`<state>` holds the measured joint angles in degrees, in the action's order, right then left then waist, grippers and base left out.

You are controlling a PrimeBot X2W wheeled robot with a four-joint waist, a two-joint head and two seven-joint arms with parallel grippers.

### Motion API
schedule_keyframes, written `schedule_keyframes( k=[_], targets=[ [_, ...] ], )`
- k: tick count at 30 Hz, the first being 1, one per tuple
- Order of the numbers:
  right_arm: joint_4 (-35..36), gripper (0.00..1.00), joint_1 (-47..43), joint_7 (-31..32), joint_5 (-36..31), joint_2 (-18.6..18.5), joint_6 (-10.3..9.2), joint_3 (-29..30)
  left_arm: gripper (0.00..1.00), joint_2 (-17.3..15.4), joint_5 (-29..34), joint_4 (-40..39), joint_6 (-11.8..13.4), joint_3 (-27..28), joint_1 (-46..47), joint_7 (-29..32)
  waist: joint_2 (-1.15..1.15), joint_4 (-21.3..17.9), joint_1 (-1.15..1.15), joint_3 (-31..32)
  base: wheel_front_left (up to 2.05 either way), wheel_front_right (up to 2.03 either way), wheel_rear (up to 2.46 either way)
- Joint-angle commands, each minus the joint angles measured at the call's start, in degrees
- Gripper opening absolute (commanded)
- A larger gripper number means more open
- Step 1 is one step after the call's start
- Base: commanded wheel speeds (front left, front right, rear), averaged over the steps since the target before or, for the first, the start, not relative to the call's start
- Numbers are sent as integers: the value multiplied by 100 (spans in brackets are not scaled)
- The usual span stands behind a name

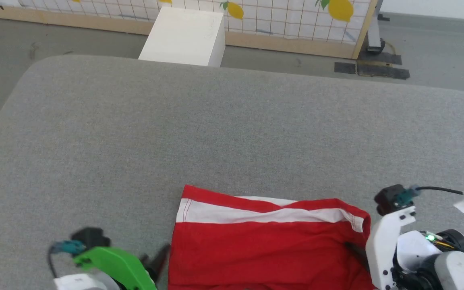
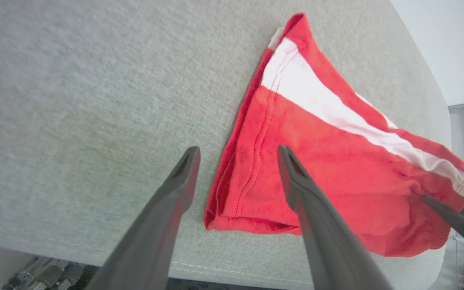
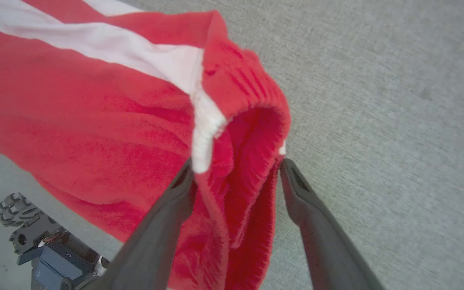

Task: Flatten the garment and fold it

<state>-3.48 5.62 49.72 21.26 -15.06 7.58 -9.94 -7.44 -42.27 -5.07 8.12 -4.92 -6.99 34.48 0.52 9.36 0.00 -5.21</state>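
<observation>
The garment (image 1: pixel 268 249) is laid at the near edge of the grey padded table (image 1: pixel 216 121), its white stripe on the far side. The left gripper (image 2: pixel 238 151) is seen spread above its hemmed end; the right gripper (image 3: pixel 236 165) is likewise spread, with the bunched waistband between its fingers

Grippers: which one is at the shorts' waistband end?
Right gripper: the gathered waistband of the garment sits between its open fingers. Left gripper is at the stitched hem.
</observation>
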Motion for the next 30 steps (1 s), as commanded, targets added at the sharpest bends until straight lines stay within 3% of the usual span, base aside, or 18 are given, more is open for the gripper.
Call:
schedule_keyframes(
  k=[1, 5, 10, 14, 26, 27, 28, 29, 30],
  targets=[
    [123, 100, -137, -129, 24, 90, -9, 161, 100, -111, 108, -127, -32, 131, 178, -260, -52, -63, 0, 75, 0, 0, 0],
    [451, 100, -459, -367, -163, 547, -9, 814, 100, -365, 636, -246, -334, 419, 523, -1432, -52, -145, 0, 105, 0, 0, 0],
    [710, 100, -769, -400, -499, 1015, -9, 1233, 100, -660, 1433, 146, -892, 588, 817, -3464, -52, -247, 0, 59, 0, 0, 0],
    [707, 100, -801, -533, -621, 1180, -9, 1346, 100, -621, 1790, 586, -1029, 629, 893, -4648, -52, -288, 0, -27, 0, 0, 0],
    [-432, 100, -153, -815, -737, 1217, -9, 1053, 100, -244, 2050, 910, -1269, 903, 1076, -4945, -52, -194, 0, -359, 0, 0, 0],
    [-530, 96, -126, -762, -746, 1217, -9, 1016, 100, -224, 2073, 905, -1291, 929, 1081, -4946, -52, -188, 0, -368, 0, 0, 0],
    [-622, 38, -93, -721, -723, 1217, -9, 990, 100, -195, 2095, 908, -1312, 962, 1078, -4946, -52, -181, 0, -377, 0, 0, 0],
    [-688, 0, -64, -702, -713, 1217, -9, 984, 100, -169, 2117, 911, -1332, 987, 1075, -4946, -52, -175, 0, -380, 0, 0, 0],
    [-734, 0, -52, -668, -712, 1217, -9, 973, 100, -151, 2140, 911, -1348, 1005, 1072, -4946, -52, -174, 0, -380, 0, 0, 0]
  ],
)
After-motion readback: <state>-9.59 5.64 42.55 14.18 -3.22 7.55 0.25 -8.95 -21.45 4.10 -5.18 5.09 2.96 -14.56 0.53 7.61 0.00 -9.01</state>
